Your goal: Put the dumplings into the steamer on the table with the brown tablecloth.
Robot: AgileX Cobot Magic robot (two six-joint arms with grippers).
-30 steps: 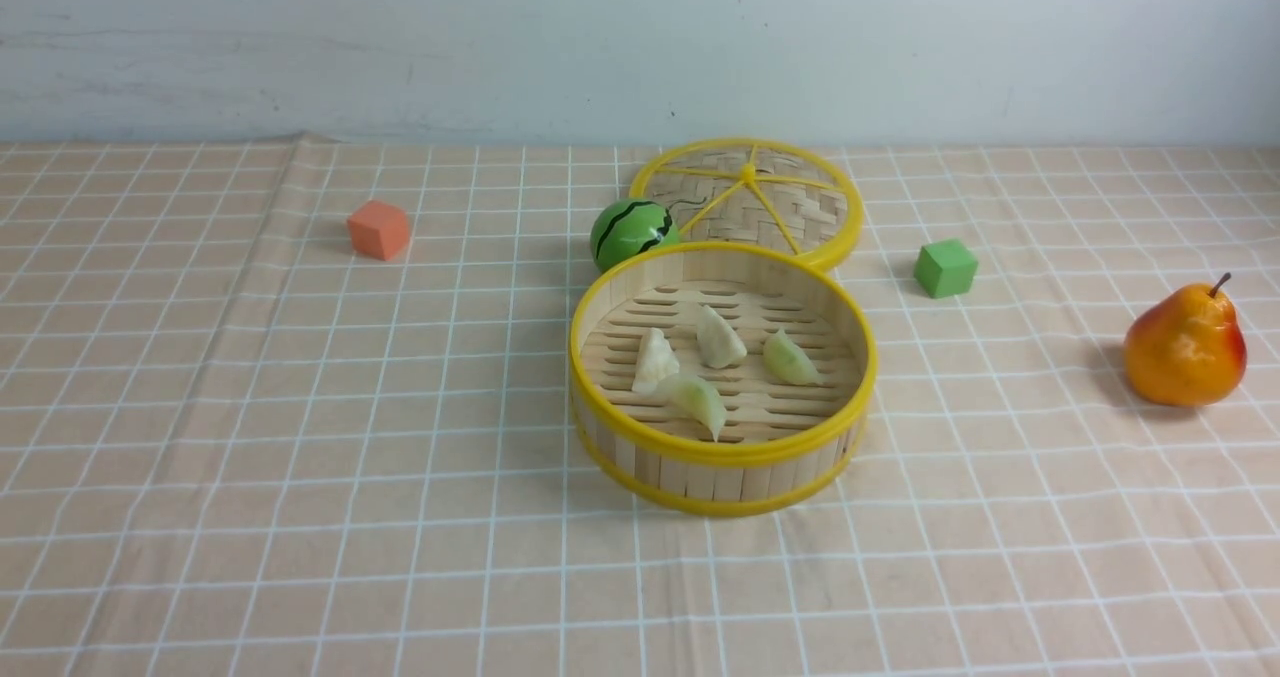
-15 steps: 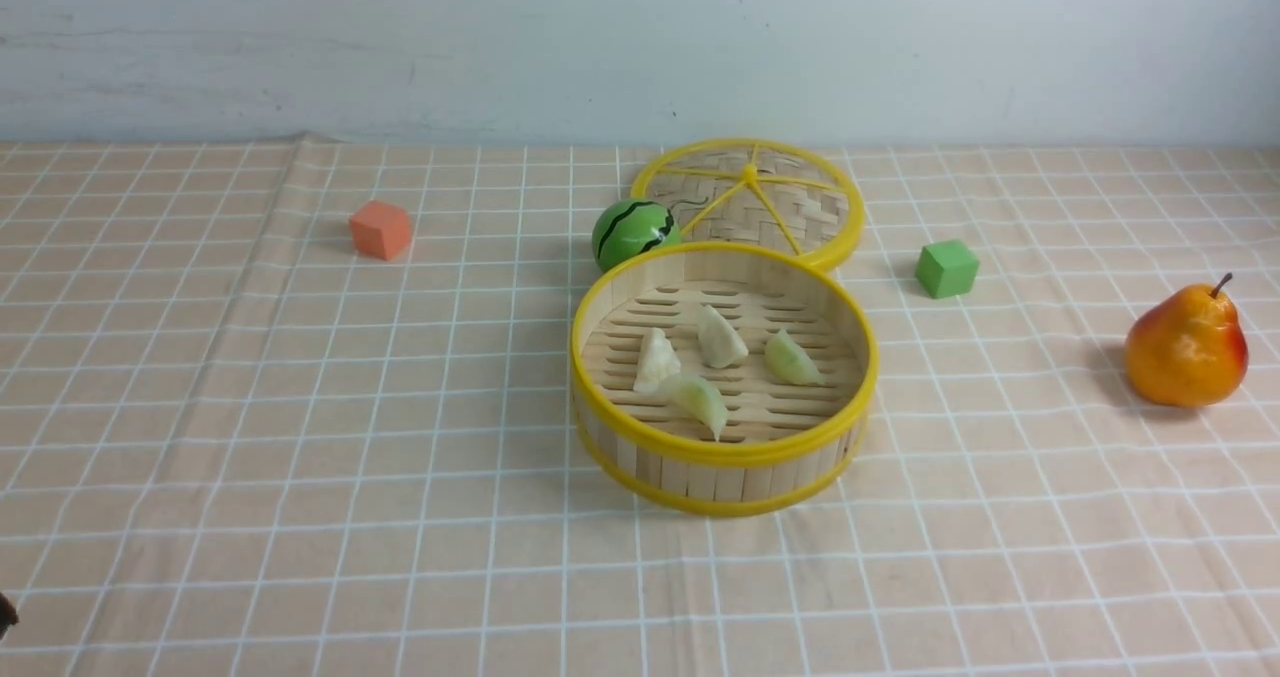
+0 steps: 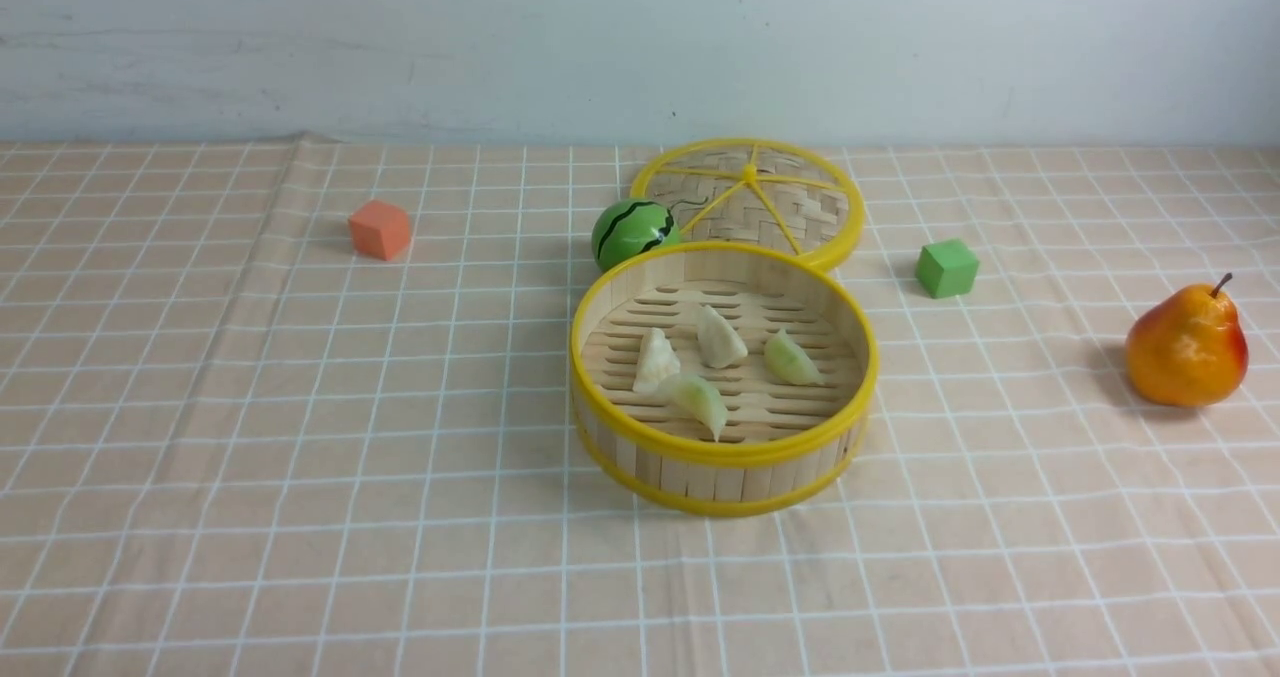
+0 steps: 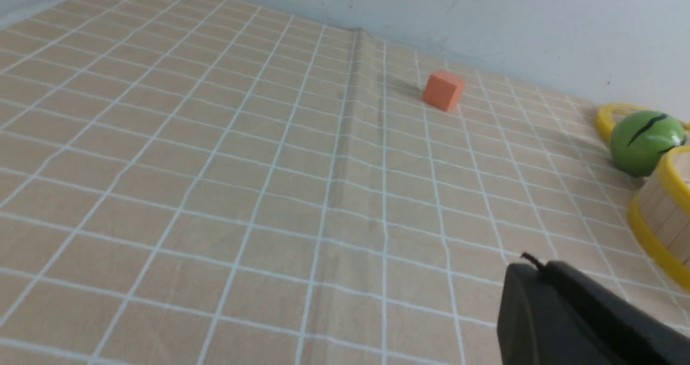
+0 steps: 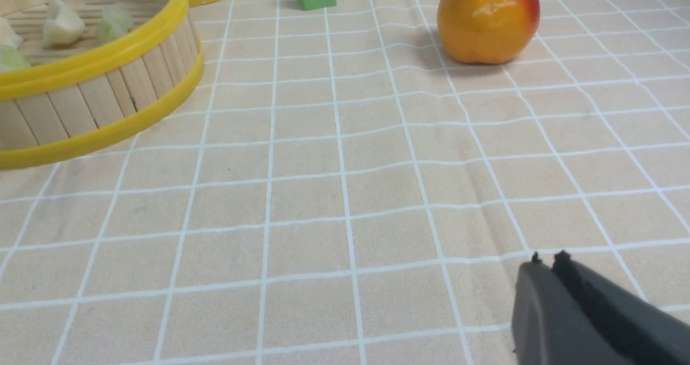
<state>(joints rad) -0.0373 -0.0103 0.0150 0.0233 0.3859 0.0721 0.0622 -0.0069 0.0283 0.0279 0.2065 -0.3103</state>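
The dark tip at the front view's left edge is gone, leaving all four dumplings (image 3: 720,339) inside the steamer (image 3: 740,481) — the task looks finished — with left gripper (image 4: 532,263) jaws together, right gripper (image 5: 549,260) jaws apparently together too.

An orange block (image 3: 380,230) sits far over on the left side, and a green ball (image 3: 634,233) with wavy black stripes is near the middle, right by a flat round lid (image 3: 790,197) with yellow lines and a little yellow knob on top. A green block (image 3: 947,269) is to the right of the lid, and farther right there is a shiny orange and red pear (image 3: 1186,347) with a dark stem. Behind them all is a pale wall (image 3: 620,47) with thin marks on it.
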